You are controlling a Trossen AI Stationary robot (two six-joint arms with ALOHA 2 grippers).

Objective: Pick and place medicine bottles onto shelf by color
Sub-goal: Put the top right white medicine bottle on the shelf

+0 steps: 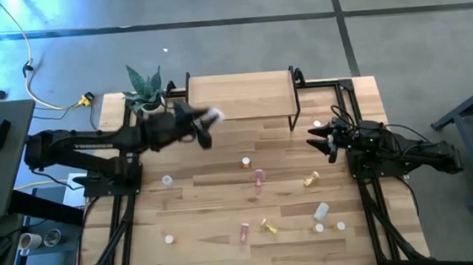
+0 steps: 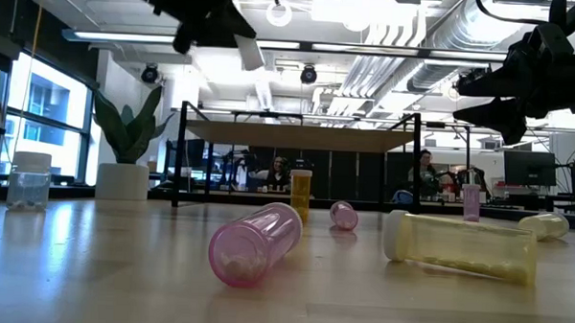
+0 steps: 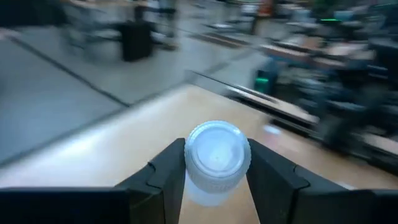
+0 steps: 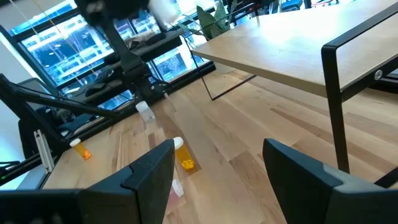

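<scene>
My left gripper (image 1: 206, 125) is shut on a white medicine bottle (image 1: 213, 116) in the air at the front left part of the shelf (image 1: 240, 96), a light-wood board on black legs. In the left wrist view the bottle's ribbed white cap (image 3: 217, 154) shows between the two fingers. My right gripper (image 1: 326, 136) hangs open and empty at the table's right, beside the shelf's right legs; a small white bottle (image 1: 317, 124) stands just by it. Several white, orange-yellow and pink bottles lie or stand on the tabletop, among them a pink one (image 1: 259, 177) and an orange one (image 1: 310, 179). My left gripper pinches the white bottle between its two fingers (image 3: 165, 171), one on each side of the bottle's body just under the cap (image 3: 211, 186). The bottle is lifted clear of table and shelf, its cap end sticking out past the fingertips.
A potted plant (image 1: 145, 93) stands at the shelf's left end, close behind my left arm. Loose bottles are scattered over the table's middle and near right (image 1: 321, 210). In the low view a pink bottle (image 2: 254, 243) and a yellowish one (image 2: 462, 246) lie near the front edge.
</scene>
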